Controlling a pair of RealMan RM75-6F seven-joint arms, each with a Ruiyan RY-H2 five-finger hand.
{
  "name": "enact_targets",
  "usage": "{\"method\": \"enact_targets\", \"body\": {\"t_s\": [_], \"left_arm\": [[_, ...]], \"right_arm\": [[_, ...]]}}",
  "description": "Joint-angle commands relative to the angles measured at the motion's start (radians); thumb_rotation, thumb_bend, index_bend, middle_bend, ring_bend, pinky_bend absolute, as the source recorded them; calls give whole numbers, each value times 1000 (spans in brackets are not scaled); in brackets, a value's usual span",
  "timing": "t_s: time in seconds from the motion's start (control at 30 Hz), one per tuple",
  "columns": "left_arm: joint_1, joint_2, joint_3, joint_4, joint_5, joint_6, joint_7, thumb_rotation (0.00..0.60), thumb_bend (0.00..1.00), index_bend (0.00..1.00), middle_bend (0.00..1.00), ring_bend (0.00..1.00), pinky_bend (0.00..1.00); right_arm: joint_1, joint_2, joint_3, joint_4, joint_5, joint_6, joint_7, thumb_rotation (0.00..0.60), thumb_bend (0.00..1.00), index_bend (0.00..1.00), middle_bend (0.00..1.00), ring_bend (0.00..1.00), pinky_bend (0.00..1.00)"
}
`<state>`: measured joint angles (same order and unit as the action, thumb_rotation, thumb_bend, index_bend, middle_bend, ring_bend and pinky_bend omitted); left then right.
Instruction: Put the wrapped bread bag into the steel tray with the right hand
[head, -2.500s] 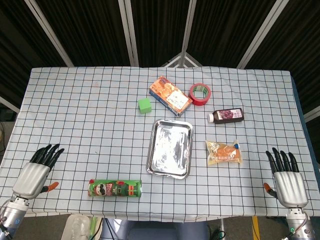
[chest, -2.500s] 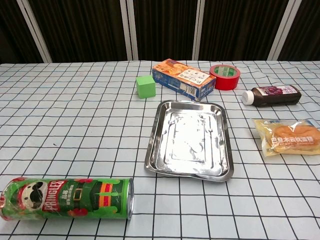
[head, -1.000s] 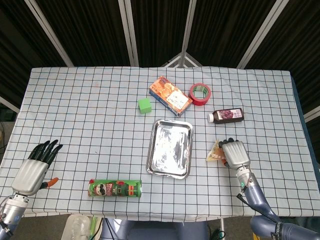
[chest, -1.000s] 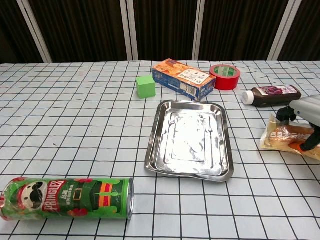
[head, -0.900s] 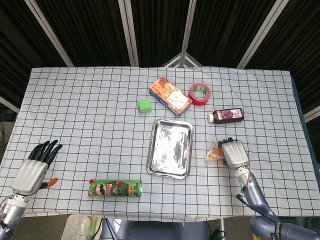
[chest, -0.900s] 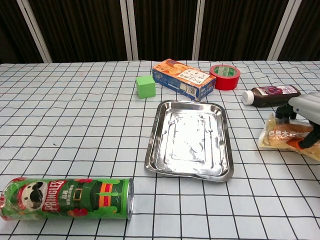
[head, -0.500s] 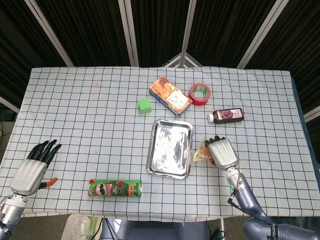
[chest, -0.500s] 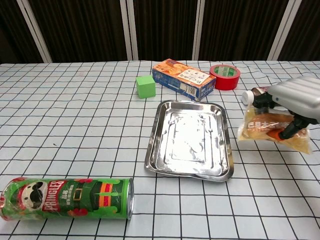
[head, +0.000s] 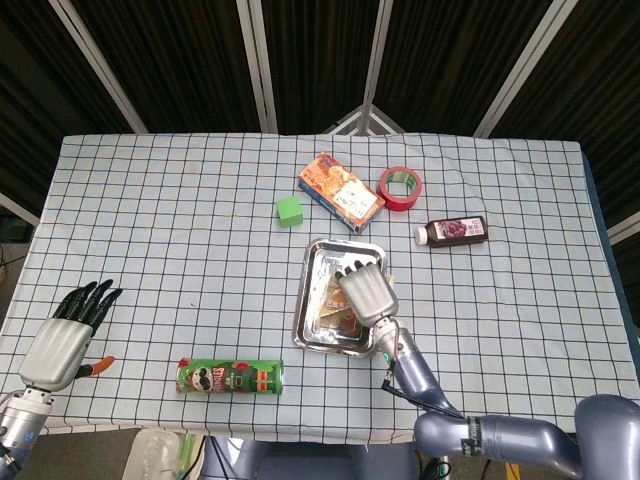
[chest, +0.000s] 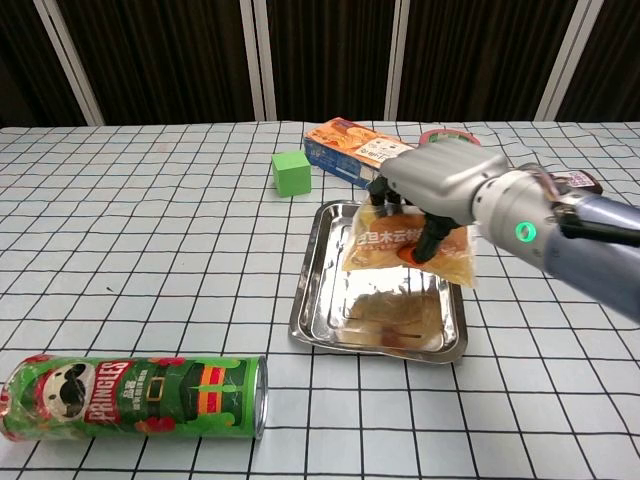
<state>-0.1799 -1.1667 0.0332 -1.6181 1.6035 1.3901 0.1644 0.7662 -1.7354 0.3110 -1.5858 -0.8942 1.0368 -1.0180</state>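
Note:
My right hand (chest: 440, 190) grips the wrapped bread bag (chest: 395, 244), a clear wrapper with an orange bun, and holds it in the air just above the steel tray (chest: 318, 290). From above, the right hand (head: 366, 293) covers most of the bag (head: 334, 302), which shows over the tray (head: 312, 322) interior. The bag hangs clear of the tray floor, and its reflection shows in the metal. My left hand (head: 70, 335) is held open above the table's near left corner, fingers spread, holding nothing.
A green Pringles can (head: 230, 377) lies near the front edge. Behind the tray sit a green cube (head: 289, 211), an orange snack box (head: 340, 190), a red tape roll (head: 400, 188) and a dark bottle (head: 454, 231).
My right hand has lifted the bread bag from the cloth at the right and carried it left, from beside the tray's right rim to above the tray. The left hand stayed put.

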Motion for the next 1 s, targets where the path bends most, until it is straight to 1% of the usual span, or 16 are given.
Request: {"method": "enact_targets", "body": {"t_s": [0.03, 0.1, 0.13, 0.17, 0.2, 0.23, 0.27, 0.3, 0.4, 0.6, 0.7, 0.77, 0.83, 0.87, 0.93, 1.0], "left_arm": [[-3, 0, 2, 3, 1, -5, -3, 600, 82, 0, 0, 0, 92], [-3, 0, 3, 3, 3, -6, -3, 600, 82, 0, 0, 0, 92], [-3, 0, 4, 2, 4, -6, -2, 600, 82, 0, 0, 0, 92], [-2, 0, 4, 1, 5, -4, -2, 600, 82, 0, 0, 0, 92], [-2, 0, 5, 1, 7, -2, 0, 600, 83, 0, 0, 0, 92], [-1, -1, 6, 0, 9, -1, 1, 600, 83, 0, 0, 0, 92], [-1, -2, 7, -1, 11, 0, 4, 600, 83, 0, 0, 0, 92], [-1, -3, 7, -1, 11, -1, 7, 600, 83, 0, 0, 0, 92], [-3, -8, 8, -2, 10, -9, 16, 600, 83, 0, 0, 0, 92], [-5, -14, 11, -4, 9, -17, 36, 600, 83, 0, 0, 0, 92], [0, -9, 12, -9, 14, -4, 35, 600, 82, 0, 0, 0, 92], [4, -7, 13, -11, 19, 6, 33, 600, 82, 0, 0, 0, 92], [6, -4, 15, -11, 24, 11, 31, 600, 82, 0, 0, 0, 92], [6, -3, 16, -12, 25, 10, 31, 600, 82, 0, 0, 0, 92], [7, -2, 19, -15, 26, 8, 36, 600, 83, 0, 0, 0, 92], [7, -5, 19, -19, 28, 8, 47, 600, 83, 0, 0, 0, 92]], "right_arm": [[65, -65, 30, 73, 67, -9, -33, 600, 409, 510, 469, 345, 525], [75, -77, 29, 89, 84, 3, -35, 600, 409, 396, 426, 334, 524], [78, -80, 28, 92, 90, 8, -35, 600, 409, 262, 361, 301, 524], [78, -80, 24, 95, 97, 13, -39, 600, 409, 169, 298, 265, 523], [79, -77, 18, 94, 105, 19, -46, 600, 409, 64, 191, 187, 505], [77, -72, 12, 88, 116, 27, -56, 600, 409, 8, 97, 104, 473], [74, -61, 5, 68, 131, 37, -66, 600, 400, 0, 34, 42, 432], [73, -53, 2, 52, 139, 44, -69, 600, 389, 0, 12, 17, 402], [58, -9, -11, -36, 166, 97, -97, 600, 319, 0, 0, 0, 297], [4, 99, -67, -252, 142, 245, -139, 600, 286, 0, 0, 0, 272], [-64, 184, -142, -369, 52, 342, -124, 600, 287, 0, 0, 0, 228], [-131, 248, -206, -419, -38, 415, -73, 600, 287, 0, 0, 0, 116], [-221, 327, -301, -430, -176, 486, 36, 600, 287, 0, 0, 0, 40], [-256, 353, -336, -413, -230, 513, 85, 600, 287, 0, 0, 0, 22], [-356, 409, -437, -309, -373, 587, 257, 600, 287, 0, 0, 0, 0], [-431, 431, -495, -196, -445, 641, 405, 600, 287, 0, 0, 0, 0]]}}
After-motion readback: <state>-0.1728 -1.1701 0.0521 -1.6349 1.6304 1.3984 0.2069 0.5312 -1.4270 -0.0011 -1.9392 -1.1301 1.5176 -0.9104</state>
